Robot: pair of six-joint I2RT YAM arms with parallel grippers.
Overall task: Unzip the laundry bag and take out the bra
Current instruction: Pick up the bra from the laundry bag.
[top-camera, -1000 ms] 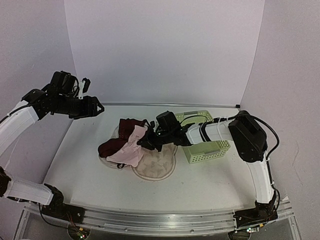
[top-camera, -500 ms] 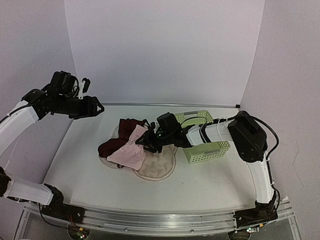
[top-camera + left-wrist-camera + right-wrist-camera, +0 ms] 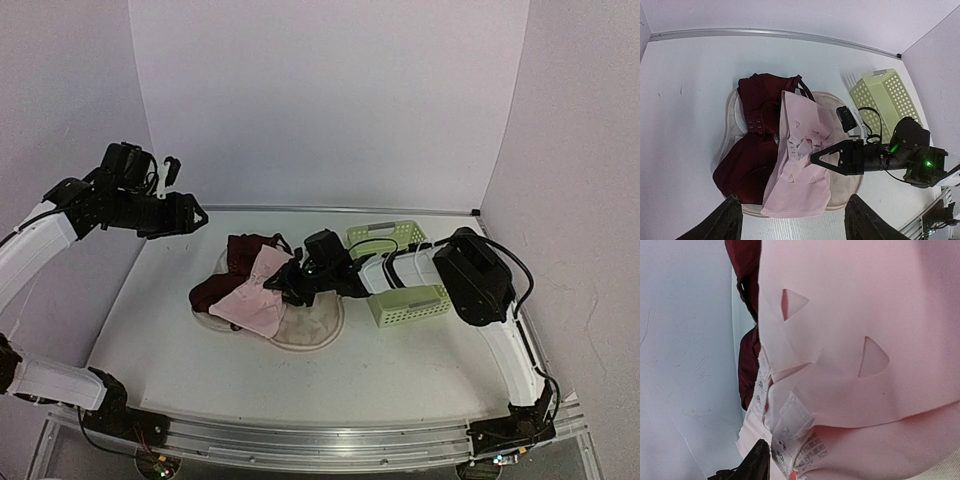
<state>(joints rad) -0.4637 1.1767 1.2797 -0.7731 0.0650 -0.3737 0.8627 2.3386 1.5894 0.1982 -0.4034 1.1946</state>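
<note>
Item: laundry bag (image 3: 316, 330), unzipped, lying flat at the middle of the counter (image 3: 170, 350), its pale inside facing up.

Contents: the bra (image 3: 222, 272), dark maroon, is lying partly on the bag's left half and spilling over its left rim. Its long axis is running from upper right to lower left in the overhead view. A pale pink fabric piece (image 3: 801, 125) with small triangular marks and a sewn label is covering the bra's right side.

Right end effector (image 3: 288, 284): it is reaching in low from the right, tips pointing left and resting over the pink piece. The bra is lying just beyond, to its left. Its jaws are partly open and closing, not yet pinching any fabric.

Left end effector (image 3: 196, 214): it is hovering high in the upper left, jaws wide apart and empty, well apart from the bra.

Judgement: the right arm is nearer, and a grasp is calling for a short reach leftward across the bra's long axis.

Adjacent: pale green basket (image 3: 405, 300), at right.
</note>
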